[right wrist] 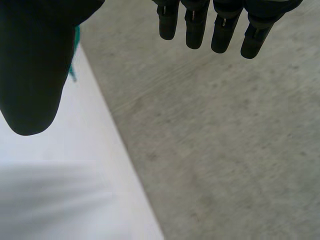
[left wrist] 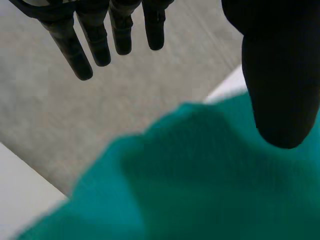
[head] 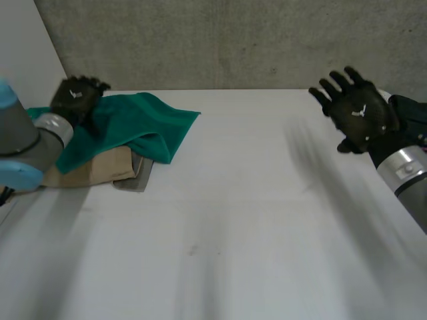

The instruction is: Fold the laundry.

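The fingers (left wrist: 90,45) of the left hand (head: 79,97) are hanging straight and released, grasping nothing. The right hand (head: 358,115) is also spreading its fingers (right wrist: 192,27) loose, over the far right side. The white bench (head: 253,220) is carrying the laundry at its far left. There a green cloth (head: 143,123) is lying below the left hand, over a beige cloth (head: 100,170) and a grey cloth (head: 133,180).

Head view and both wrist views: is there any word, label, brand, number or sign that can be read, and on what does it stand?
No text here can be read.
left hand: a small white mark on its back, too small to read.
right hand: a small white mark on its back, too small to read.
green cloth, tan cloth, grey cloth, table: no label or print in sight.
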`<state>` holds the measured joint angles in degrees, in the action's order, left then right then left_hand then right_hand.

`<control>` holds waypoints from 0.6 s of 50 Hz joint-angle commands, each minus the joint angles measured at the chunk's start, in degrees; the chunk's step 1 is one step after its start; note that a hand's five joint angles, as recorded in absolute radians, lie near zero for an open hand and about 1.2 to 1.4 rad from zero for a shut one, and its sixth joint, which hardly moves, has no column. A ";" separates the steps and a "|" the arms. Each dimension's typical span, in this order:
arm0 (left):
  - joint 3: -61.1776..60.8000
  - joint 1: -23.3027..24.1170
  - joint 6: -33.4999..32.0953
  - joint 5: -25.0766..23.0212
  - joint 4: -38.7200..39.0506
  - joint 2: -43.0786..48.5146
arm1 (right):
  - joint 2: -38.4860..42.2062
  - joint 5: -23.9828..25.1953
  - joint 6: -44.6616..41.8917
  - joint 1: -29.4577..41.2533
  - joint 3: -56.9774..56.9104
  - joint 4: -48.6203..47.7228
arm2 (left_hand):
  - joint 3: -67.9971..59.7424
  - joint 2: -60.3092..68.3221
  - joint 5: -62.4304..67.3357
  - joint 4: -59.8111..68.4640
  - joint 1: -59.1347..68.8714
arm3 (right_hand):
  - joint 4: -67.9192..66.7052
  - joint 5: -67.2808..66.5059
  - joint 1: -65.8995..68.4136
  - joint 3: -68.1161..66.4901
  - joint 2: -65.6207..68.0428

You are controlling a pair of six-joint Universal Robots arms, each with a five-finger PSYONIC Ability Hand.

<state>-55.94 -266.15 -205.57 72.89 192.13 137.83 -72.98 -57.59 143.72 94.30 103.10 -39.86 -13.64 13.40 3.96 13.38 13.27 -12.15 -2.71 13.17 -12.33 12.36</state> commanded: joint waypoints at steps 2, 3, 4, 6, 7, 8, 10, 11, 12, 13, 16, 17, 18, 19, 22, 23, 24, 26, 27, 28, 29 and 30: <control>9.09 -0.51 -1.32 -1.34 2.81 10.79 | 0.47 -0.25 -0.81 -0.60 1.84 2.94 | -38.01 38.26 37.69 38.28 38.39 | 2.15 2.71 -3.17 2.33 -2.36; 9.18 -0.16 -1.24 -1.34 2.98 10.80 | 0.47 -0.33 -0.73 -0.60 2.02 3.20 | -48.78 49.02 48.46 49.04 49.15 | 2.15 2.71 -3.17 2.33 -2.36; 9.10 0.36 -1.15 -1.34 3.42 10.71 | 0.47 -0.25 -0.73 -0.60 2.11 3.38 | -66.18 66.43 65.86 66.45 66.56 | 2.15 2.71 -3.17 2.33 -2.36; 9.01 1.24 -1.06 -1.17 3.77 10.27 | 0.47 -0.25 -0.64 -0.69 2.11 3.73 | -66.36 66.60 66.04 66.62 66.73 | 2.15 2.71 -3.17 2.33 -2.36; 8.75 2.64 -1.06 -0.47 4.38 9.31 | 0.47 -0.33 -0.64 -0.78 2.11 3.99 | -66.36 66.60 66.04 66.62 66.73 | 2.15 2.71 -3.17 2.33 -2.36; 8.31 3.61 -1.06 0.06 4.74 8.43 | 0.47 -0.33 -0.72 -0.78 2.11 4.08 | -66.36 66.60 66.04 66.62 66.73 | 2.15 2.71 -3.17 2.33 -2.36; 7.08 4.93 -0.88 1.72 5.44 6.24 | -0.05 -0.51 -0.64 -1.56 2.11 4.17 | -66.36 66.60 66.04 66.62 66.73 | 2.15 2.71 -3.17 2.33 -2.36; 4.90 6.25 -0.62 3.47 6.14 2.57 | -0.23 -0.68 -0.64 -1.83 2.02 4.17 | -66.36 66.60 66.04 66.62 66.73 | 2.15 2.71 -3.17 2.33 -2.36; 3.66 6.95 -0.27 4.01 6.50 0.10 | -0.32 -0.77 -0.64 -2.01 2.02 4.17 | -66.36 66.60 66.04 66.62 66.73 | 2.15 2.71 -3.17 2.33 -2.36; 2.26 7.66 0.34 4.54 6.85 -2.45 | -0.49 -0.95 -0.64 -2.10 1.93 4.35 | -66.36 66.60 66.04 66.62 66.73 | 2.15 2.71 -3.17 2.33 -2.36; -3.02 11.70 4.64 4.90 9.22 -12.65 | -2.77 -2.00 -0.64 -2.36 1.58 5.31 | -66.36 66.60 66.04 66.62 66.73 | 2.15 2.71 -3.17 2.33 -2.36; -4.16 12.84 6.13 4.98 10.09 -14.93 | -3.91 -2.53 -0.46 -2.62 1.23 5.92 | -66.36 66.60 66.04 66.62 66.73 | 2.15 2.71 -3.17 2.33 -2.36; -6.26 15.03 9.11 4.98 11.58 -19.05 | -4.44 -2.97 -0.37 -2.89 1.05 6.28 | -66.36 66.60 66.04 66.62 66.73 | 2.15 2.71 -3.17 2.33 -2.36; -7.24 16.09 10.61 4.98 12.21 -20.91 | -4.97 -3.32 -0.11 -3.15 0.88 6.54 | -66.36 66.60 66.04 66.62 66.73 | 2.15 2.71 -3.17 2.33 -2.36; -10.66 20.65 16.14 4.98 13.26 -26.88 | -6.82 -5.34 1.03 -4.03 0.09 8.73 | -66.36 66.60 66.04 66.62 66.73 | 2.15 2.71 -3.17 2.33 -2.36; -11.03 21.63 16.86 4.98 13.27 -27.69 | -7.26 -6.04 1.55 -4.12 -0.09 9.61 | -66.36 66.60 66.04 66.62 66.73 | 2.15 2.71 -3.17 2.33 -2.36; -11.46 23.03 17.39 4.98 13.27 -28.48 | -7.78 -6.66 2.26 -4.12 -0.26 10.84 | -66.36 66.60 66.04 66.62 66.73 | 2.15 2.71 -3.17 2.33 -2.36; -11.91 27.33 17.31 4.98 13.09 -29.19 | -8.67 -8.94 5.59 -4.03 -1.32 15.67 | -66.36 66.60 66.04 66.62 66.73 | 2.15 2.71 -3.17 2.33 -2.36; -11.91 28.48 17.05 4.98 13.00 -29.28 | -8.76 -9.21 7.00 -3.94 -1.93 17.60 | -66.36 66.60 66.04 66.62 66.73 | 2.15 2.71 -3.17 2.33 -2.36; -11.82 29.54 16.70 5.07 12.83 -29.37 | -8.76 -9.47 8.58 -3.86 -2.72 20.14 | -66.36 66.60 66.04 66.62 66.73 | 2.15 2.71 -3.17 2.33 -2.36; -11.65 30.42 16.26 5.16 12.57 -29.28 | -8.76 -9.47 11.90 -3.77 -4.55 25.13 | -66.36 66.60 66.04 66.62 66.73 | 2.15 2.71 -3.17 2.33 -2.36; -11.38 31.04 15.12 5.33 11.69 -29.28 | -8.50 -9.30 13.76 -3.68 -5.62 27.79 | -66.36 66.60 66.04 66.62 66.73 | 2.15 2.71 -3.17 2.33 -2.36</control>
<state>-67.25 -242.07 -189.28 78.05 205.33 109.57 -80.72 -64.66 147.43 90.35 102.30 -27.02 -68.12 68.51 54.00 68.60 65.08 -12.15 -2.71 13.17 -12.33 12.36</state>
